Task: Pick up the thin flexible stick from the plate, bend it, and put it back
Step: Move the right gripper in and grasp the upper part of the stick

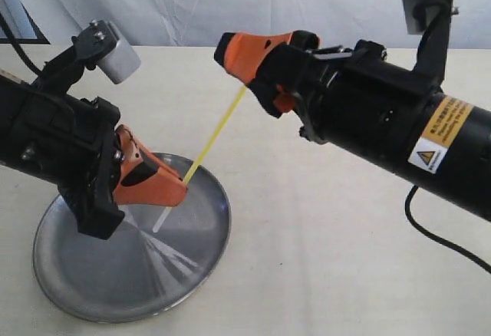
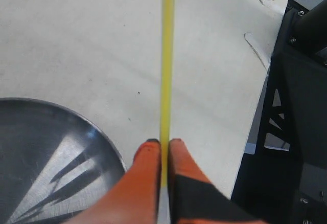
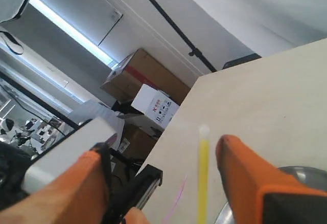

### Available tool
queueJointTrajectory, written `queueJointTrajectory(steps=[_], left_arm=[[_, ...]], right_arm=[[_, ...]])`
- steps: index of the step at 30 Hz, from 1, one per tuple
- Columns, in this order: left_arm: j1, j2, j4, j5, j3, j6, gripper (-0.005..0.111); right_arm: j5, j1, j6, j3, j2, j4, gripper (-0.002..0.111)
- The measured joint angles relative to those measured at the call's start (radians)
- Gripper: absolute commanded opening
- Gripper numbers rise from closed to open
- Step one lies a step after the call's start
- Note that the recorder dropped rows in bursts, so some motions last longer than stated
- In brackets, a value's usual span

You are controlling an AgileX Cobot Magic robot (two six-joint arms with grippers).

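Observation:
The thin yellow stick [image 1: 213, 138] slants up from the steel plate [image 1: 84, 290] toward the right arm. My left gripper [image 1: 182, 189] is shut on the stick's lower part, well above the plate; the stick [image 2: 166, 60] runs straight out from between its orange fingers [image 2: 148, 157], and its pale lower end hangs over the plate. My right gripper [image 1: 239, 64] is open around the stick's upper end. There the stick [image 3: 203, 173] stands between the spread orange fingers [image 3: 245, 168], touching neither, its whitish tip free.
The plate [image 2: 46, 152] lies on a cream table near its front left. A white backdrop hangs behind. The table's edge and dark frame [image 2: 301, 106] show in the left wrist view; boxes [image 3: 153, 88] stand beyond the table in the right wrist view.

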Motion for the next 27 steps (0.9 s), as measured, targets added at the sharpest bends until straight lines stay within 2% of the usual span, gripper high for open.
queueJointTrajectory(steps=[2, 3, 4, 6, 7, 8, 27], left_arm=[[0.000, 0.000, 0.000, -0.006, 0.000, 0.002, 0.000], [0.000, 0.000, 0.000, -0.006, 0.000, 0.002, 0.000], [0.000, -0.002, 0.000, -0.006, 0.000, 0.002, 0.000], [0.000, -0.002, 0.000, -0.009, 0.000, 0.004, 0.000], [0.000, -0.002, 0.000, -0.009, 0.000, 0.007, 0.000], [0.000, -0.002, 0.000, -0.009, 0.000, 0.011, 0.000], [0.000, -0.002, -0.022, -0.004, 0.000, 0.017, 0.000]], right_arm=[[-0.012, 0.015, 0.018, 0.000, 0.031, -0.018, 0.059], [-0.028, 0.021, 0.021, -0.002, 0.052, -0.022, 0.053], [-0.046, 0.025, 0.023, -0.002, 0.072, -0.024, 0.045], [-0.083, 0.029, 0.025, -0.002, 0.095, -0.024, 0.021], [-0.091, 0.029, 0.025, -0.002, 0.102, -0.024, 0.004], [-0.095, 0.029, 0.025, -0.002, 0.107, -0.024, -0.001], [-0.079, 0.029, -0.023, -0.006, 0.112, -0.012, -0.001]])
